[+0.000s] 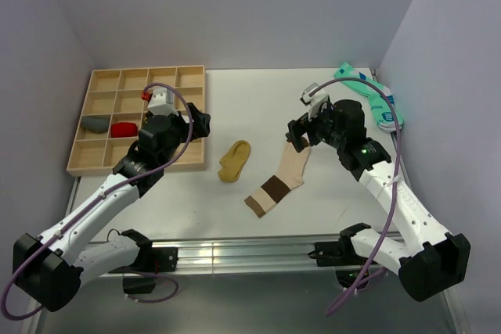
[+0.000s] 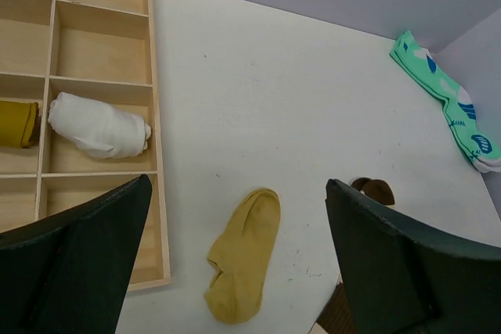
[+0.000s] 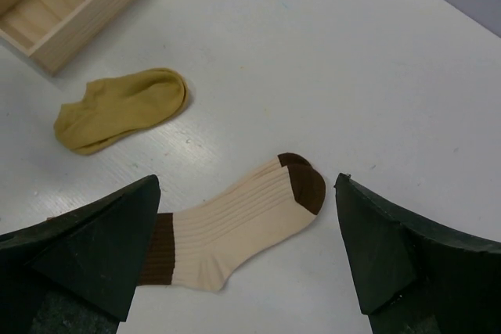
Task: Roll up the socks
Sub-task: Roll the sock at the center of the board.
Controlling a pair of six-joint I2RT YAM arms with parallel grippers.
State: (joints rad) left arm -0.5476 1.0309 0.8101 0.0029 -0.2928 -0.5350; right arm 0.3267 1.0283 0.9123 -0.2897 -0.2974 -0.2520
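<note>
Left gripper (image 2: pixel 236 187) hangs over the wooden tray (image 1: pixel 149 70) at its 3 o'clock rim, jaws wide, holding nothing; bare table (image 1: pixel 250 99) lies open toward 3 o'clock. Mustard sock (image 1: pixel 234 160) lies flat and unrolled near the tray's 4 o'clock corner. At its 4 o'clock is the beige sock (image 1: pixel 279 181), ribbed, with brown toe and band. Right gripper (image 3: pixel 247 181) sits over that toe, spread wide, empty; green socks (image 1: pixel 372 99) lie by the wall at its 1 o'clock.

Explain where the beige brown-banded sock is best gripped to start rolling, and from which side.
Probably the brown toe of the beige sock, from straight above, using the right gripper, open over it. The sock lies flat, so only a downward pinch across that narrow tip can lift an edge.
</note>
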